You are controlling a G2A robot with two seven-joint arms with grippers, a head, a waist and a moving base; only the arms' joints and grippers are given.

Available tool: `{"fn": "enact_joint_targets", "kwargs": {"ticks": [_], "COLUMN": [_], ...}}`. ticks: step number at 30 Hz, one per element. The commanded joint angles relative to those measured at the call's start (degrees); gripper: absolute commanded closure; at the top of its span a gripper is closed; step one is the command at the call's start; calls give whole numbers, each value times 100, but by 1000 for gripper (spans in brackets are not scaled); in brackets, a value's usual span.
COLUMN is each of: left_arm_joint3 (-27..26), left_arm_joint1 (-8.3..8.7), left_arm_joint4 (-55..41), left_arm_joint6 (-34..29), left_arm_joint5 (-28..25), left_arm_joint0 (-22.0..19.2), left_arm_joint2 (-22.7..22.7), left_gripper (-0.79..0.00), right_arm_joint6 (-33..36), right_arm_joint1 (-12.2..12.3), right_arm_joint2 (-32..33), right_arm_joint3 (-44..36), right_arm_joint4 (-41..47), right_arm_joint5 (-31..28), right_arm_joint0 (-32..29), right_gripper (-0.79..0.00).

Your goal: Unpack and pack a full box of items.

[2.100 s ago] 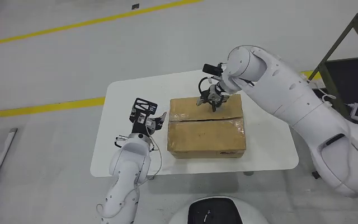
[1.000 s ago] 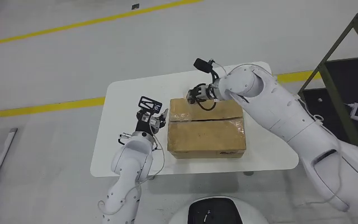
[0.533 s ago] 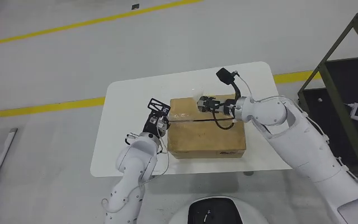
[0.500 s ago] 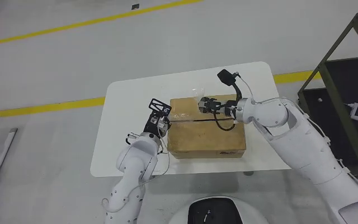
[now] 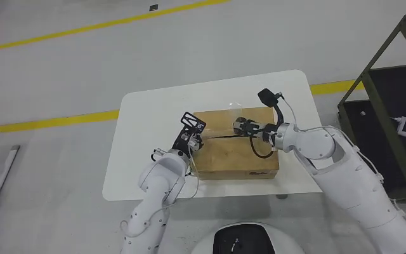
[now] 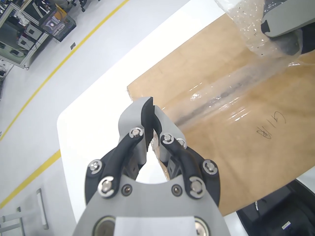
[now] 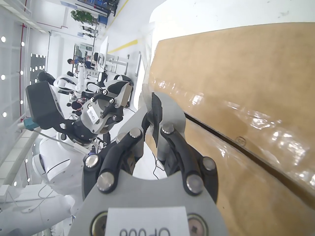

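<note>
Nearest, the left gripper (image 6: 151, 109) is seen with its fingers pressed together at the left end of the box (image 5: 235, 155), which is set on the white desk (image 5: 146, 120). Whether anything is pinched there cannot be told. It has been brought in from beside the box. Farther on, the right gripper (image 7: 153, 104) is clamped on a crumpled strip of clear tape (image 6: 246, 13), carried a little to the right along the seam (image 5: 219, 133). Unsealing is judged under way: glossy tape is still left between the 2 flaps.

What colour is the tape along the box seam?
Clear, glossy tape; best seen in the left wrist view.
</note>
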Motion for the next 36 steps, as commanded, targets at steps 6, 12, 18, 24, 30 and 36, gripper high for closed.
{"fn": "enact_joint_targets", "kwargs": {"ticks": [6, 12, 18, 24, 30, 36], "left_arm_joint3": [39, 86, 122, 158, 256, 300], "left_arm_joint1": [1, 1, -2, 3, 0, -13], "left_arm_joint4": [19, 27, -150, -135, 49, 156], "left_arm_joint6": [-3, -22, -134, -263, -318, -329], "left_arm_joint5": [-7, 15, -119, -289, -272, -167], "left_arm_joint0": [-42, -78, -136, -146, -193, -195], "left_arm_joint2": [19, 23, 47, 137, 256, 362], "left_gripper": [0, 0, 0, 0, 0, 0], "right_arm_joint6": [-160, -101, -53, -34, -13, 32], "right_arm_joint1": [8, 12, 17, 17, 16, 10], "right_arm_joint2": [23, 76, 100, 88, 69, 32], "right_arm_joint3": [-128, -150, -127, -112, -77, -47], "right_arm_joint4": [-98, 19, -7, -71, -117, -144], "right_arm_joint5": [-20, -30, -52, -42, -50, -25], "right_arm_joint0": [-176, -265, -270, -271, -274, -259], "right_gripper": [0, 0, 0, 0, 0, 0]}}
